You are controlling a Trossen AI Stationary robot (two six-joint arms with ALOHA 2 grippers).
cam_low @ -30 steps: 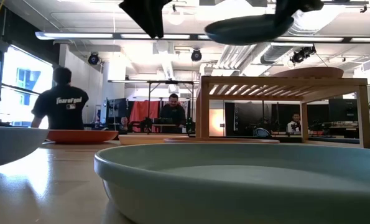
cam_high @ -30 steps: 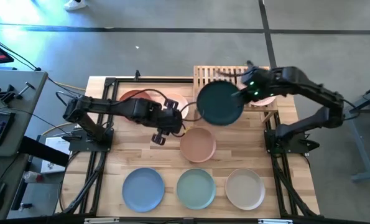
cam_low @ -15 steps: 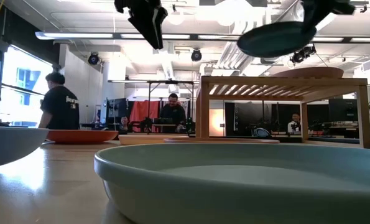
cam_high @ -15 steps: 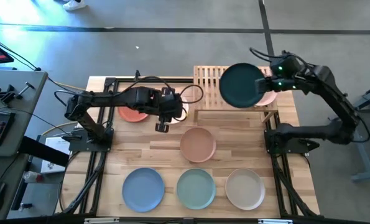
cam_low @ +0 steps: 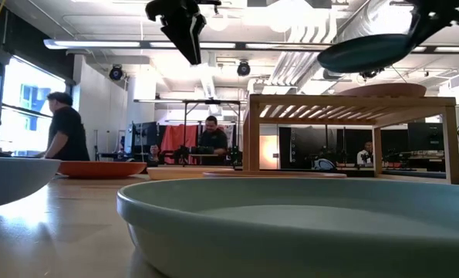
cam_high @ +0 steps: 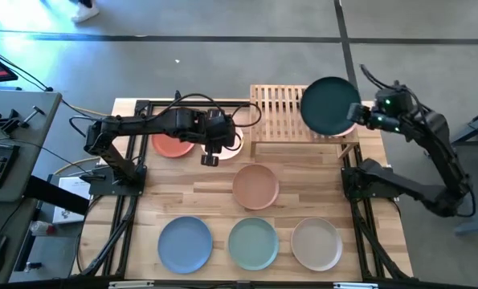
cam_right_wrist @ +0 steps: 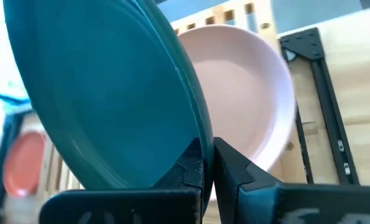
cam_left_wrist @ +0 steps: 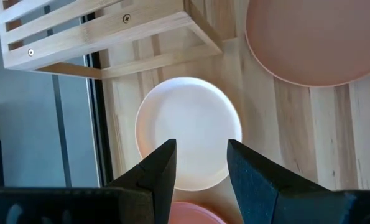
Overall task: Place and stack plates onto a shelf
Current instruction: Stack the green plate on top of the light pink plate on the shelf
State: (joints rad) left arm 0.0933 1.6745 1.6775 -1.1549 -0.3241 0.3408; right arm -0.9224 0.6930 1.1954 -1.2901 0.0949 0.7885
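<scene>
Landmark: the low rack of pale wooden slats, the shelf of the task, stands at the far edge of the table; all places below are given from it.

Near row: a round matte light blue plate, a mint plate and a beige plate lie well in front of the shelf, side by side.

Middle: a tan plate lies between this row and the shelf.

Left gripper: it hovers beside the shelf's left end with the fingers apart and nothing in them, above a pale pink plate; a rust red plate lies just further left.

Right gripper: its fingers are pressed together on the rim of the round dark teal plate, which hangs tilted over the right part of the shelf.

Already on the shelf: a salmon plate lies under the teal one.

Step in hand, how to do it well: the teal plate should probably be made level, centred over the salmon plate and lowered until the rims nest, and only then released; a tilted release could let it slide off.

What the views add: the low view shows the clear air between the teal plate and the shelf top, which the high view cannot show. The right wrist view shows the pinch on the rim. The left wrist view shows the empty gap between the left fingers.
</scene>
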